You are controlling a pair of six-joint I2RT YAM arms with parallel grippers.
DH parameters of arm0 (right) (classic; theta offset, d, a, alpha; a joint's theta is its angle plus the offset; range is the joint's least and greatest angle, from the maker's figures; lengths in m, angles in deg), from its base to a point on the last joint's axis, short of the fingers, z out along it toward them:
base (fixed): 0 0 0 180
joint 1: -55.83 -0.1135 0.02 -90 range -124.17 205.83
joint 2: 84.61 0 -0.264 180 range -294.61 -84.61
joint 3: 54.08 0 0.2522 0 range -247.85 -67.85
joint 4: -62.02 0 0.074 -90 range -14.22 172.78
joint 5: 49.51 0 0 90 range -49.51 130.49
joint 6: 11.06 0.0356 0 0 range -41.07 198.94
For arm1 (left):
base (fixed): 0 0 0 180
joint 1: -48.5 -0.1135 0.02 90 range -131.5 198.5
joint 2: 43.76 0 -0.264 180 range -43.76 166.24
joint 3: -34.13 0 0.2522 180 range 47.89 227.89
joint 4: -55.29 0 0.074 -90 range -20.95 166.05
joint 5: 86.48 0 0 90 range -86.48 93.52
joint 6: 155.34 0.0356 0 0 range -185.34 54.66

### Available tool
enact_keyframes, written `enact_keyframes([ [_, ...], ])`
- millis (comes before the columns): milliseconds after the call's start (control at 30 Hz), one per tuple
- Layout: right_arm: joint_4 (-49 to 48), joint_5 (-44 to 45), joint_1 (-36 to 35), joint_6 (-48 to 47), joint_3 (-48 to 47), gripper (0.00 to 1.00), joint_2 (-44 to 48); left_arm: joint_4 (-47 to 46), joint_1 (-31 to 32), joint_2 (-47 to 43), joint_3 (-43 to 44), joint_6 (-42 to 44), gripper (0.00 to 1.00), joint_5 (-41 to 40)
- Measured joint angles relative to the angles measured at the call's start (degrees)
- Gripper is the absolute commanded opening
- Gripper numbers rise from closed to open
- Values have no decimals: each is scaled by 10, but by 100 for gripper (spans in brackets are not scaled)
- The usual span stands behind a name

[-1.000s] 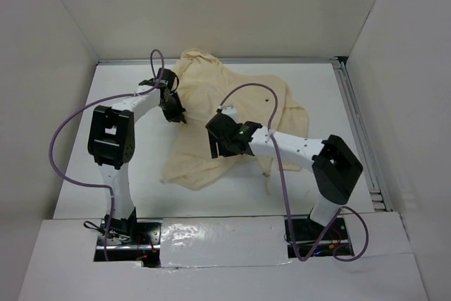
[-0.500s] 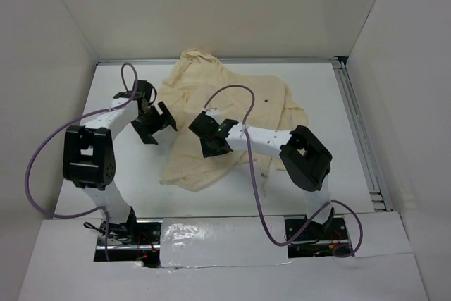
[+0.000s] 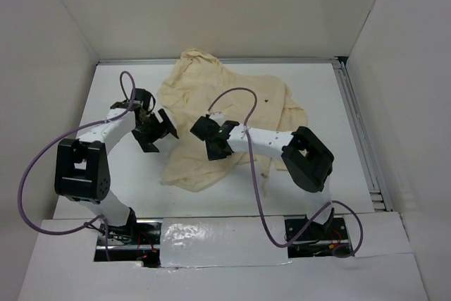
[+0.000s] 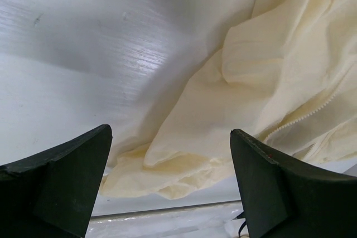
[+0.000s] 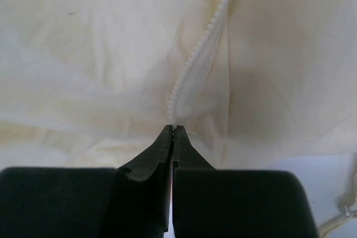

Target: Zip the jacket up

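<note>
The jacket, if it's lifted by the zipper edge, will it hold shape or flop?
Probably flops: the jacket lies wrinkled and folded. Pushed, it would likely bunch, not slide whole. Thin fabric looks light; zipper teeth seem its stiffest part.

Left gripper (image 3: 156, 132) came off the left edge of the jacket (image 3: 232, 96), drew back toward the near-left and now sits over bare table (image 3: 127, 188); jaws went from closed to fully spread. Left elbow swung left and nearer the base. Right gripper (image 5: 172, 129) shifted left across the fabric, elbow following; jaws went from apart to closed, tips at the near end of the zipper teeth (image 5: 203, 43). Pinch on the teeth not discernible.
</note>
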Motion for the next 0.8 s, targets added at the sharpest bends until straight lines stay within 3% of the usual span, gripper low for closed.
enact_keyframes([
  [100, -7, -42, 0, -17, 3, 0, 44, -10, 14, -15, -14, 0, 99, 1],
  [300, -103, -253, 17, -24, 70, 0, 209, -13, 57, -35, -37, -1, 99, 7],
  [367, -164, -314, 37, -10, 129, 0, 263, -13, 61, -39, -40, -3, 97, 7],
  [467, -282, -415, 124, 59, 294, 0, 363, -14, 62, -47, -46, -9, 92, 6],
  [600, -283, -422, 201, 106, 434, 0, 385, -14, 70, -52, -50, -14, 86, 3],
  [800, -257, -365, 205, 117, 457, 0, 354, -13, 103, -46, -48, -15, 86, 0],
])
